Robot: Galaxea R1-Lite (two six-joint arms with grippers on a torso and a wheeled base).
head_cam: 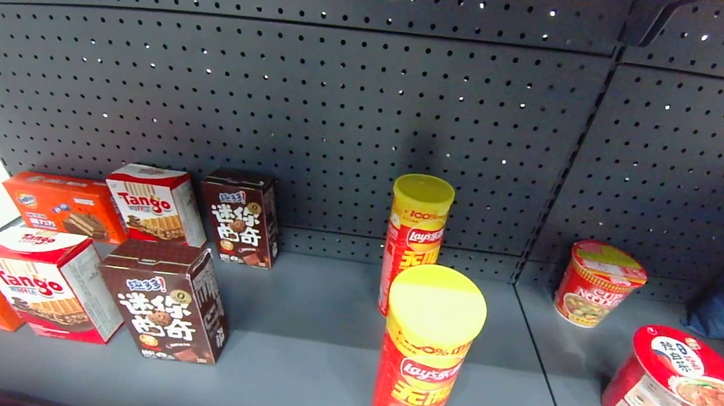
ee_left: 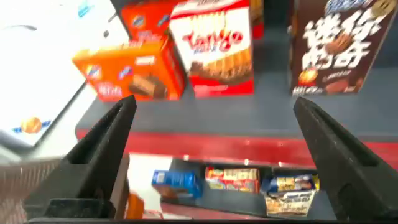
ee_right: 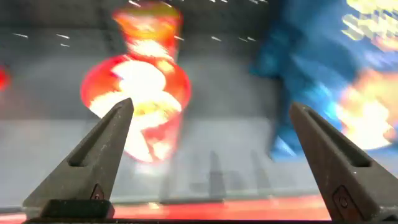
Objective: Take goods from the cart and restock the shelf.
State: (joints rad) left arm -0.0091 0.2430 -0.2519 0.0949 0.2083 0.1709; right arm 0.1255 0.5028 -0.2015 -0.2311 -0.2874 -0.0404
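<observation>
Facing the shelf (head_cam: 307, 338) with left gripper (ee_left: 214, 102) and right gripper (ee_right: 211, 106) both spread wide, empty. Risks toppling the tall front chip can (head_cam: 428, 358) near the shelf's edge, or shoving the near noodle cup (head_cam: 672, 387), if swinging in low.

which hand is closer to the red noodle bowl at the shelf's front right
Right. The right hand faces the noodle bowl from the front of the shelf; the left hand faces the Tango box near the left end.
</observation>
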